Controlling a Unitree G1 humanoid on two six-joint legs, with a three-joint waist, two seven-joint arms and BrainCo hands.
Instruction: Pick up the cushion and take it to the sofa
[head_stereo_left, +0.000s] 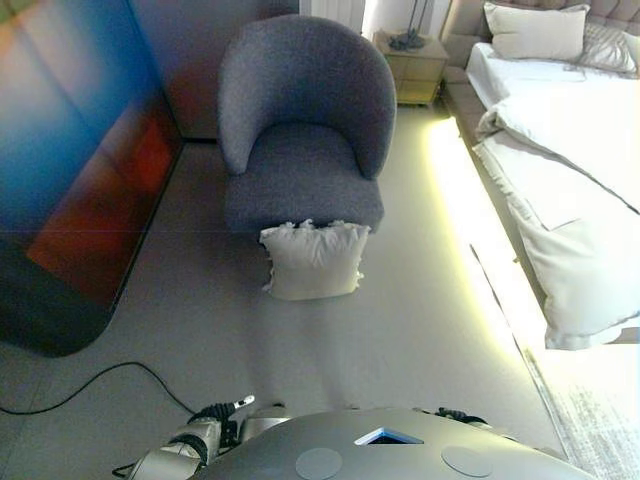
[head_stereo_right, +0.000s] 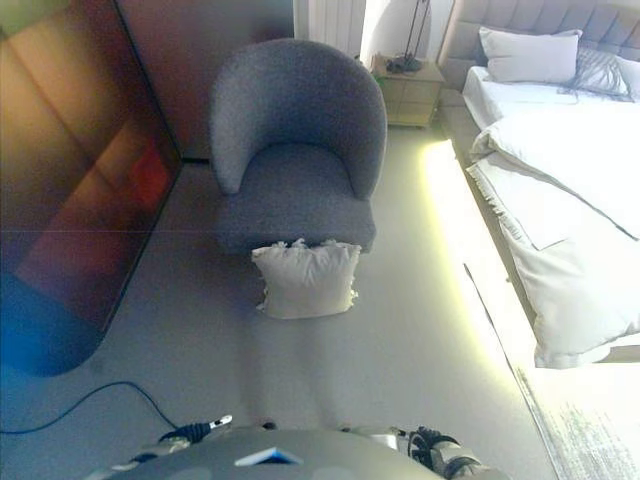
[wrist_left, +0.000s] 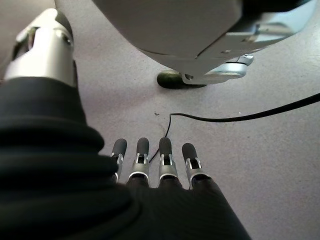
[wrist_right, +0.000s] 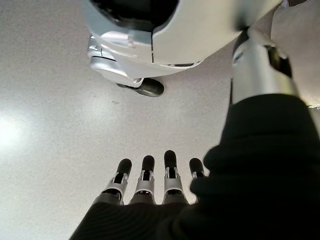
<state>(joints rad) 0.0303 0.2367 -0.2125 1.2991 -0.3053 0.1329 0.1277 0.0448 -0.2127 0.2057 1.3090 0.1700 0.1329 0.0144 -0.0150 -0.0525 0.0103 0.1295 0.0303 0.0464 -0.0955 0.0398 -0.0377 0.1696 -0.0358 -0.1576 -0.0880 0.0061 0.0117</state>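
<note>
A white bed (head_stereo_left: 570, 170) with a rumpled duvet is lying along the right side, two pillows (head_stereo_left: 535, 30) sitting at its head. A small nightstand (head_stereo_left: 412, 65) is standing beside it. A dark glossy panel (head_stereo_left: 70, 170) is leaning along the left, and a pale rug (head_stereo_left: 600, 410) is showing at lower right.

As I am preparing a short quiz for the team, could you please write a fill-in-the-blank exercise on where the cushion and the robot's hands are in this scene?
1. The white cushion stands on the floor, leaning against the front of the grey ____.
2. The left hand holds nothing; its fingers are ____.
3. The right hand hangs over bare ____.
4. To the robot's right of the armchair stands a ____ with white bedding.

Missing words: armchair; straight; floor; bed
</note>
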